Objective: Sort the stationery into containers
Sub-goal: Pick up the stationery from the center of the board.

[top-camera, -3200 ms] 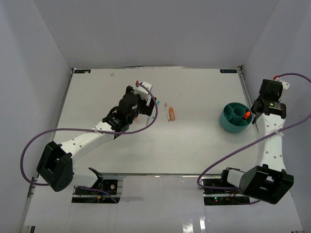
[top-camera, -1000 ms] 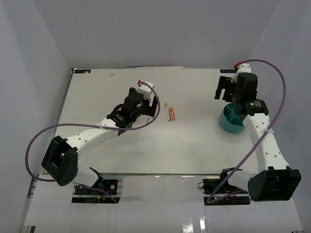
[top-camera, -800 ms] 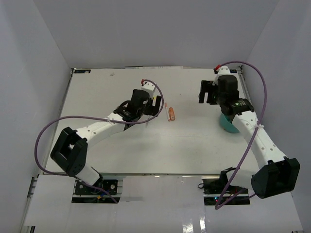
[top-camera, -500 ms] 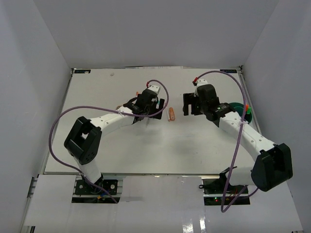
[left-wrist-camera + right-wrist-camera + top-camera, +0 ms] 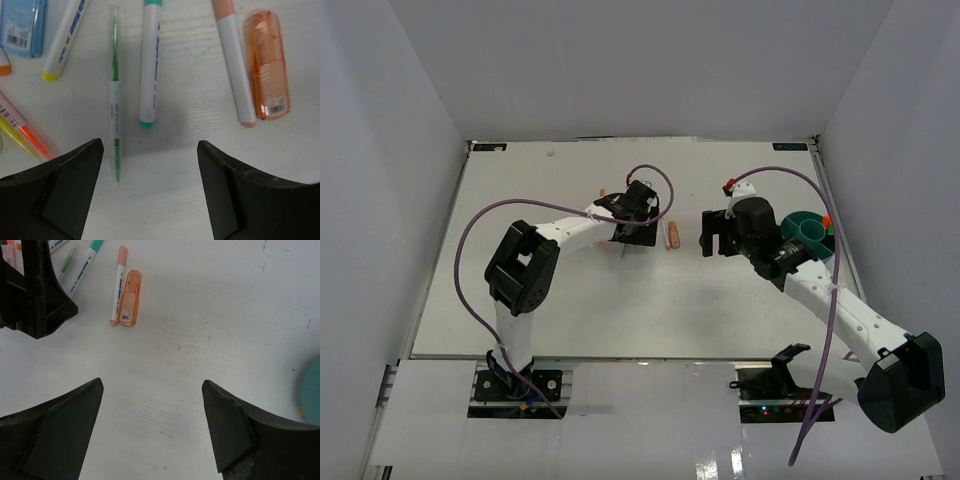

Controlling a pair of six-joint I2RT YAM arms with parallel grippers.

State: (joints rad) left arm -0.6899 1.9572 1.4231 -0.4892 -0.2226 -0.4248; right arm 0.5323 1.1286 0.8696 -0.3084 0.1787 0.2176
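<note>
The left gripper (image 5: 149,148), spread wide and empty, hangs over a thin green pen (image 5: 115,100) and a teal-tipped white marker (image 5: 150,65) lying on the table (image 5: 175,180), while the right gripper (image 5: 152,386), equally wide and empty, hangs near the orange highlighter (image 5: 130,297), well apart from the teal organiser cup (image 5: 807,222).

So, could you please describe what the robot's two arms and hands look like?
The left arm and right arm are white tubes with bulky black joints; a purple cable loops loosely along each. The left hand and right hand each have two matte black, wedge-shaped fingers. A small red tab sits at the right wrist.
</note>
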